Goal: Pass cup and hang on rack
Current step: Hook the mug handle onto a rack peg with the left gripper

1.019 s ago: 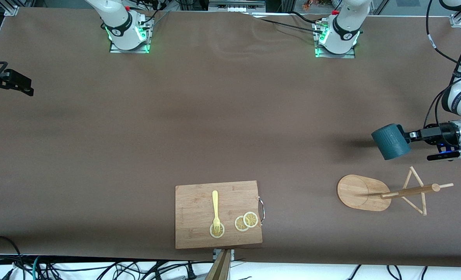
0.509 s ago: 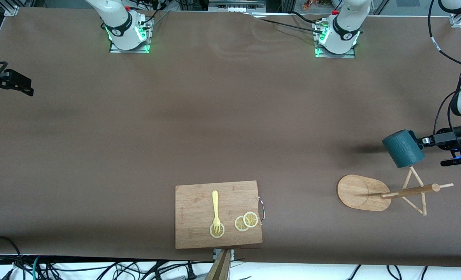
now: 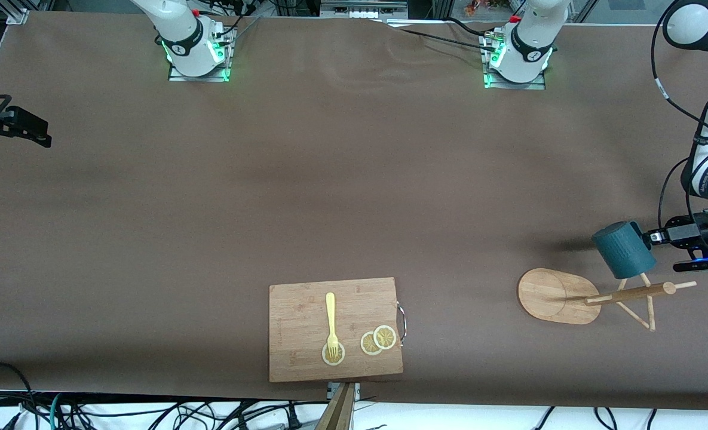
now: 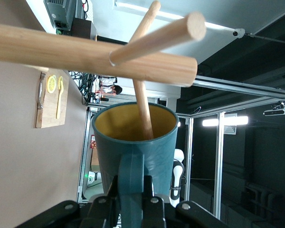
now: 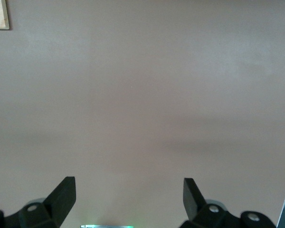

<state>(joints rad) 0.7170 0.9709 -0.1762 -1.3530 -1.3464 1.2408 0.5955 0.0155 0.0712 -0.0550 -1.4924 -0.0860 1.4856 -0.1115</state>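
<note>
The left gripper [image 3: 652, 237] is clamped on the handle of the cup [image 3: 624, 249], and over the last second it has carried the dark teal cup down from open table toward the rack [image 3: 592, 297], so that in the front view the cup now overlaps the rack's upper pegs where before it hung well clear of them. The left wrist view shows what that amounts to: the cup [image 4: 133, 142] is held by its handle with its mustard-yellow mouth facing the rack's pole [image 4: 92, 54], and one thin peg [image 4: 142, 104] appears to reach into the mouth, though whether it touches the inner wall cannot be told. The handle, the part that must go over a peg, sits between the left gripper's fingers [image 4: 118, 197], so the hanging is not yet done; by my judgement the cup has reached the rack, and what is left is lining the handle loop up with a peg. The right gripper [image 5: 128, 199] waits with its fingers spread wide and nothing between them, over bare table [image 3: 354, 179] at the right arm's end. The bamboo cutting board [image 3: 297, 358] with a yellow fork [image 3: 331, 319] and lemon slices [image 3: 378, 340] lies untouched, nearer the front camera.
</note>
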